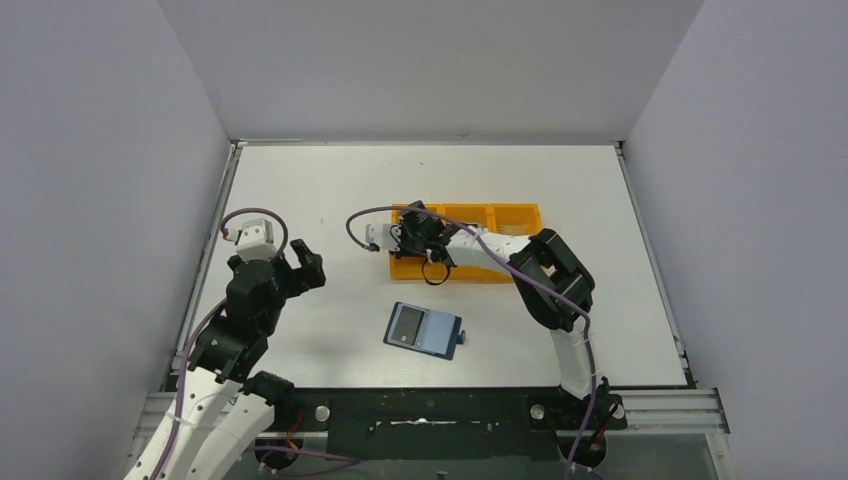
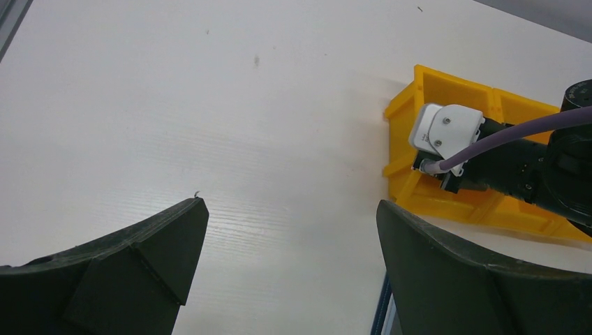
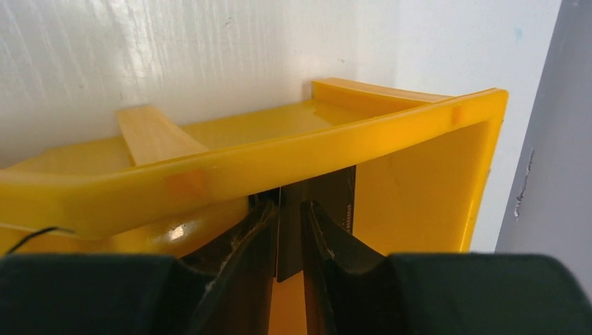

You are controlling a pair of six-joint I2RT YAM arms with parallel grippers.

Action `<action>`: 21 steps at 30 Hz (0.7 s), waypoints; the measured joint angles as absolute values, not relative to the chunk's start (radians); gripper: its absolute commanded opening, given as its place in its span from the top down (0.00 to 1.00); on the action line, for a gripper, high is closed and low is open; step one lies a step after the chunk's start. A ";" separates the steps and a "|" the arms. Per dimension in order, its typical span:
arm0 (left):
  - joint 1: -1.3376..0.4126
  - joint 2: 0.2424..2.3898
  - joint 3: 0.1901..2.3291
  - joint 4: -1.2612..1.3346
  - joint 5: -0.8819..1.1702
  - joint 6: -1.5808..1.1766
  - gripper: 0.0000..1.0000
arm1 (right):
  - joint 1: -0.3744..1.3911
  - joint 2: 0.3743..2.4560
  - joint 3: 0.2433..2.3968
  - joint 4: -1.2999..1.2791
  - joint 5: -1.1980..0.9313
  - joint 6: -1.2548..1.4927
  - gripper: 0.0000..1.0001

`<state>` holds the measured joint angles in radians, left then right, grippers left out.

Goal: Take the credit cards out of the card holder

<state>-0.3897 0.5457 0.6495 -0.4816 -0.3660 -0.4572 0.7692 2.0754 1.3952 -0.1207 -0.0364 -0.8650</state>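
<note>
Two grippers in view. I see the right gripper (image 3: 290, 208) down in the left end compartment of the orange tray (image 3: 314, 150). A dark credit card (image 3: 338, 202) stands on edge between its narrowly parted fingers; I cannot tell whether they actually pinch it. The left gripper (image 2: 290, 209) hangs over the bench (image 1: 330, 190) to the left of the tray, jaws spread wide. The card holder (image 1: 440, 332) lies open and flat on the bench, nearer the arm bases than the tray. I note a dark grey card (image 1: 405, 325) on its left half.
</note>
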 measured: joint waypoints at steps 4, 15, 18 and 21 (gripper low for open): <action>-0.390 0.557 0.649 -0.482 -0.358 -0.455 0.06 | 0.765 2.075 1.395 -0.138 -0.044 -0.851 0.74; -0.390 0.575 0.649 -0.482 -0.351 -0.450 0.06 | 0.767 1.943 1.354 -0.078 -0.041 -0.697 0.65; -0.390 0.582 0.649 -0.481 -0.350 -0.449 0.06 | 0.775 1.818 1.283 -0.005 -0.038 -0.559 0.57; -0.390 0.591 0.649 -0.481 -0.348 -0.448 0.06 | 0.787 1.698 1.227 0.031 -0.018 -0.342 0.55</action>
